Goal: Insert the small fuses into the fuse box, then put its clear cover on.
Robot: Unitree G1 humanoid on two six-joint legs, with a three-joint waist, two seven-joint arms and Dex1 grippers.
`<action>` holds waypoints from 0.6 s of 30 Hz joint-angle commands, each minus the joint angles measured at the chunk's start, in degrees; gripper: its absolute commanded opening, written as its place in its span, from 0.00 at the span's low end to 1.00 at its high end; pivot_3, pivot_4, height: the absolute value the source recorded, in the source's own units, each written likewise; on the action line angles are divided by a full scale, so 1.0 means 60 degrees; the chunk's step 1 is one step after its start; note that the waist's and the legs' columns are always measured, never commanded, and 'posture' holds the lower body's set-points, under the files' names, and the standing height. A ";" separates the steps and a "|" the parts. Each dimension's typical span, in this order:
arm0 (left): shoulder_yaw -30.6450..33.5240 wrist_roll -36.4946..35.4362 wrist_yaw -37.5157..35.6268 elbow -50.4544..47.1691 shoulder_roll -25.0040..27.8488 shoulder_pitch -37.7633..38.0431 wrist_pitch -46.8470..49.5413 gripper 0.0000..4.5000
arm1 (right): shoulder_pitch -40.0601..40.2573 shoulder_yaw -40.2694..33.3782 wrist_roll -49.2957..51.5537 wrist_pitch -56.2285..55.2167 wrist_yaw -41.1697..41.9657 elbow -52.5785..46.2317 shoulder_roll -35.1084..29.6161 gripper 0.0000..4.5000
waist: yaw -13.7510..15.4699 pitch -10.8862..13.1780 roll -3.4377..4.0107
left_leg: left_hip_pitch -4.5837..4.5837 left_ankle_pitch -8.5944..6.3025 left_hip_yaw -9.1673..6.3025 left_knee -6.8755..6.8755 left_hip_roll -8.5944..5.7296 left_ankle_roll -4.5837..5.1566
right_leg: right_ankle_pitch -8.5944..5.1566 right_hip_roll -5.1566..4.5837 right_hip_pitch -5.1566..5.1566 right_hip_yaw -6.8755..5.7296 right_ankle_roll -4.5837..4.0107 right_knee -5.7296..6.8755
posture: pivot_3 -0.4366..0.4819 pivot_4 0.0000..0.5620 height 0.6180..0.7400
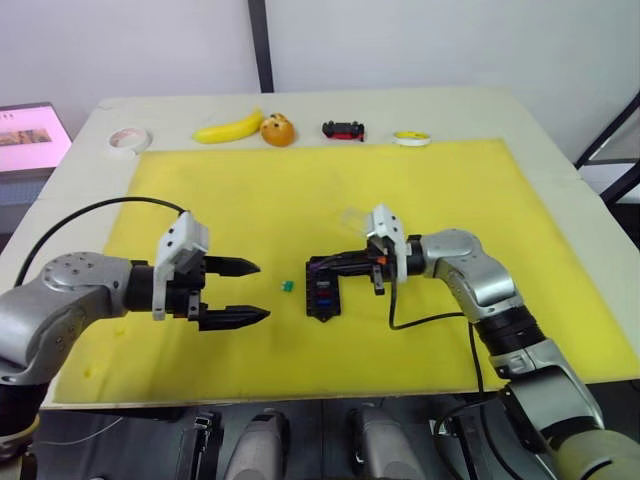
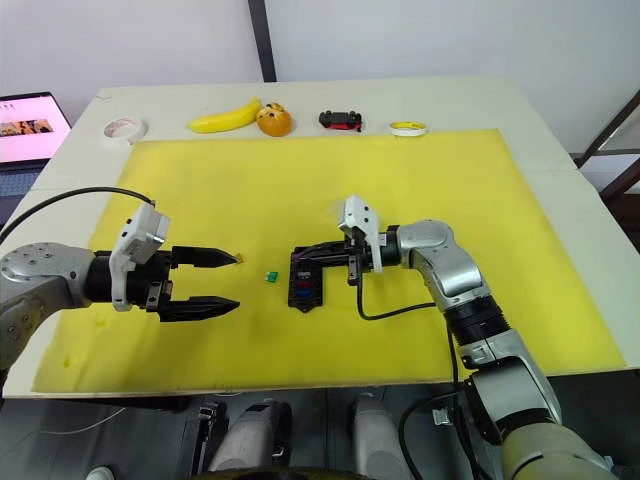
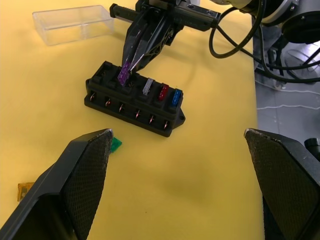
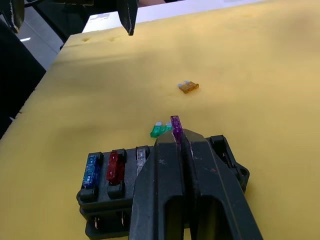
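3 fuses sit in the fuse box (image 3: 135,98) on my mat; my right gripper (image 3: 131,67) pinches the purple fuse (image 3: 123,74), seemingly touching a slot. My left gripper (image 1: 238,292) gapes empty.

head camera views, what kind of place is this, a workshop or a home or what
Probably a lab or test room, not a home: a plain pale table carries a yellow mat laid as a work surface, odd props like a banana and toy car line its far edge, and a laptop sits alongside.
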 commanded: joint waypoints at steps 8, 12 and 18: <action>0.0261 0.0004 -0.0049 -0.0050 0.0050 -0.0121 -0.0152 0.98 | 0.0064 -0.0315 0.0181 0.0222 0.0244 -0.0532 -0.0093 0.00 | -0.0001 0.0000 0.0000 | 0.0000 0.0000 0.0000 0.0001 0.0000 0.0000 | 0.0000 0.0000 -0.0001 0.0000 0.0000 0.0003 | 0.48 0.27 1.00; 0.0216 0.0012 -0.0059 -0.0022 0.0033 -0.0163 -0.0150 0.98 | 0.0086 -0.0378 0.0128 0.0180 0.0190 -0.0472 -0.0085 0.00 | 0.0002 0.0000 0.0000 | 0.0000 0.0000 0.0000 0.0001 0.0000 0.0000 | 0.0000 0.0000 0.0000 0.0000 0.0000 0.0004 | 0.48 0.27 1.00; 0.0199 0.0002 -0.0037 -0.0027 0.0027 -0.0230 -0.0115 0.98 | 0.0096 -0.0272 -0.0101 -0.0086 0.0186 -0.0216 -0.0018 0.00 | -0.0003 0.0000 0.0000 | 0.0000 0.0000 0.0000 0.0002 0.0000 -0.0001 | 0.0000 0.0000 -0.0001 0.0000 0.0000 0.0005 | 0.48 0.27 1.00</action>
